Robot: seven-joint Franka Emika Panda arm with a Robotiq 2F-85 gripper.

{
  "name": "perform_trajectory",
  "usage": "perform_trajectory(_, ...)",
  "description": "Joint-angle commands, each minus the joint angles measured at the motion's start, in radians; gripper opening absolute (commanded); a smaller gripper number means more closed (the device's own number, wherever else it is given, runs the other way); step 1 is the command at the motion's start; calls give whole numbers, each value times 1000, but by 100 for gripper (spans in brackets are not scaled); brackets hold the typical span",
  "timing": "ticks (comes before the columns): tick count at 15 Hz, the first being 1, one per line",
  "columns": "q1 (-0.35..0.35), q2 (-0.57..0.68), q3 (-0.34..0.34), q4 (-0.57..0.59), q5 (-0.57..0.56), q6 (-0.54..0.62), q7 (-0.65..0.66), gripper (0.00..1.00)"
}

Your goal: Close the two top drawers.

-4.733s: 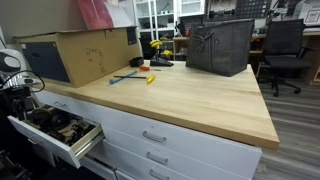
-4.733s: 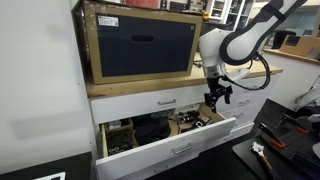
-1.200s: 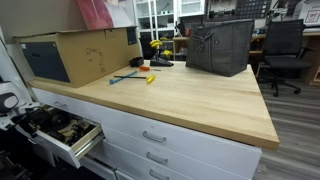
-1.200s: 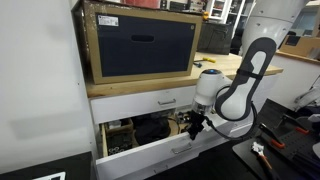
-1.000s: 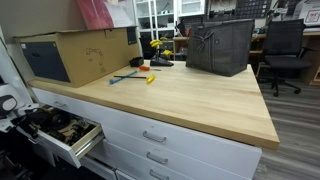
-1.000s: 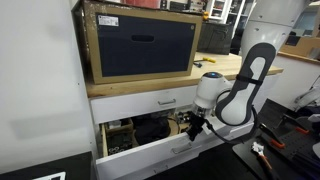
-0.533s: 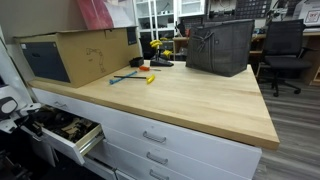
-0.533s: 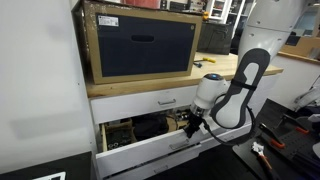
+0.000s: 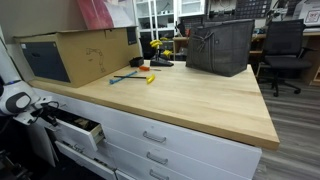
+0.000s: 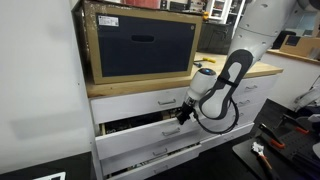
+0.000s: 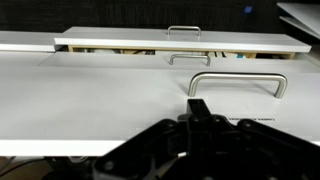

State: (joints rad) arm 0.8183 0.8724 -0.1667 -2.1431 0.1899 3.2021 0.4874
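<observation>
Jaws shut and empty, tips against the drawer.
Under the table, an exterior view shows it ajar; the wrist view catches its silver handle.

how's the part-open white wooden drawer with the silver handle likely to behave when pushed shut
The wide white wooden drawer probably slides straight on runners rather than tipping; its flat front looks rigid. It may feel fairly heavy, since dark contents show inside. The gripper presses near the middle, so skewing is unlikely.
</observation>
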Motion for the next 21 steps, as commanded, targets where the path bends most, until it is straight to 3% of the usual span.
perform_trajectory(1, 5, 36, -56, 83, 30, 29, -48, 0)
perform_trajectory(5, -36, -6, -30, 77, 31, -13, -59, 0)
perform_trajectory(13, -59, -125, 46, -89, 27, -77, -48, 0)
perform_trajectory(18, -35, -150, -5, -138, 21, -40, -46, 0)
perform_trajectory(21, -9, -111, -80, -141, 9, 12, -57, 0)
